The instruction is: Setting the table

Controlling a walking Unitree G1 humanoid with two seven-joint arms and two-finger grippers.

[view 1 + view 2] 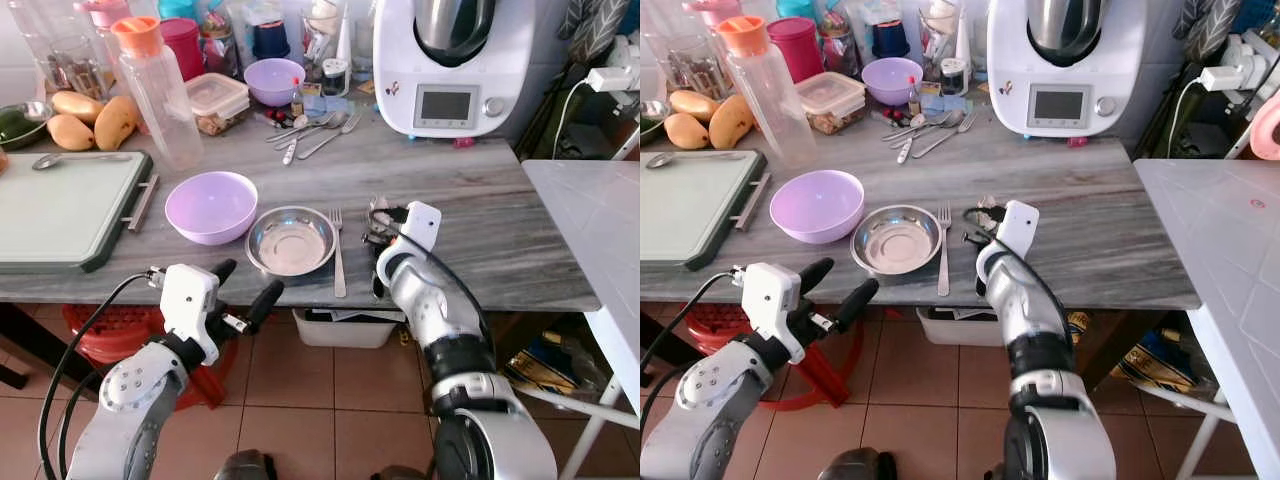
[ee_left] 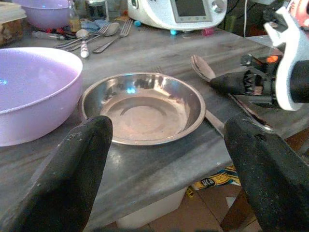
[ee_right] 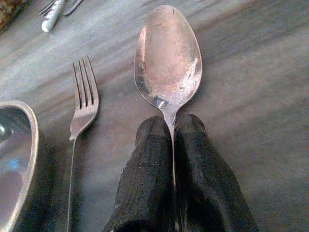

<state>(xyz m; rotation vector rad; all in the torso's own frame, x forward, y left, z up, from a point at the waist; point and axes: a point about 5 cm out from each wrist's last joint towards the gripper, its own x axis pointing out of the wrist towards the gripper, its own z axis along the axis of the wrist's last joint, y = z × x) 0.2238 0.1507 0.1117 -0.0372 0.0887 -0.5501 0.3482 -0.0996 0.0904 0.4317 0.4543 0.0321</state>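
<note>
A steel plate (image 1: pixel 291 241) lies near the front edge of the grey counter (image 1: pixel 470 190), with a purple bowl (image 1: pixel 211 206) just to its left. To the plate's right lies a fork (image 1: pixel 338 255), tines pointing away from me. Right of the fork is a spoon (image 3: pixel 168 60), flat on the counter with its bowl facing away. My right gripper (image 1: pixel 378 236) is shut on the spoon's handle, and both fingers (image 3: pixel 149 164) press against it. My left gripper (image 1: pixel 245 288) hangs open above the counter edge, in front of the plate, holding nothing.
A green cutting board (image 1: pixel 60 210) covers the left end. Behind stand a bottle with an orange cap (image 1: pixel 160 95), mangoes (image 1: pixel 85 118), a lidded box (image 1: pixel 218 100), a small purple bowl (image 1: pixel 274 80), loose cutlery (image 1: pixel 315 128) and a white kitchen machine (image 1: pixel 455 65). A white table (image 1: pixel 600 220) adjoins on the right.
</note>
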